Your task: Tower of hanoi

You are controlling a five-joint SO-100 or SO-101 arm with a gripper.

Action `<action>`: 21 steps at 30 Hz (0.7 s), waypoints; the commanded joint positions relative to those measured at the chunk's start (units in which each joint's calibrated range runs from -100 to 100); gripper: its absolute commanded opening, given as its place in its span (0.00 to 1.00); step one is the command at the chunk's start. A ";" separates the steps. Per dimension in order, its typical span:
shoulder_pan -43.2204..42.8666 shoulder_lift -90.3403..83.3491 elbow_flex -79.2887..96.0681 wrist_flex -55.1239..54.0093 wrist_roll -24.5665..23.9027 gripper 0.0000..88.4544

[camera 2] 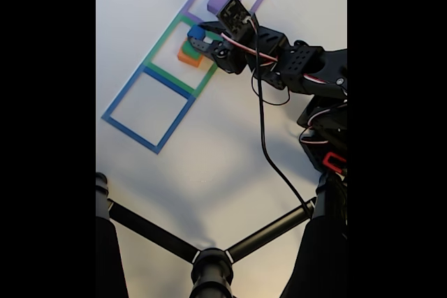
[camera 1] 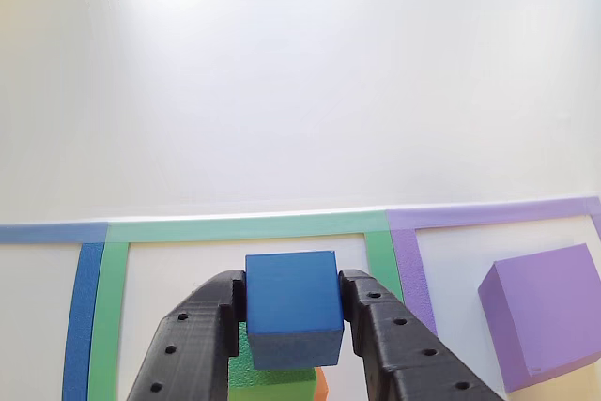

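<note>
Hand (camera 1: 293, 326) is gripping blue cube (camera 1: 293, 307), closed on its sides, above green block (camera 1: 272, 377) and orange block (camera 2: 188, 56). Purple block (camera 1: 545, 316) is sitting beside; stacking apparently midway.

No text, label or number can be read anywhere.

blue square (camera 2: 148, 109): bare | purple block (camera 1: 549, 315): obstacle right
</note>
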 commanded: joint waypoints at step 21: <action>-1.33 1.15 2.30 -6.09 0.75 0.20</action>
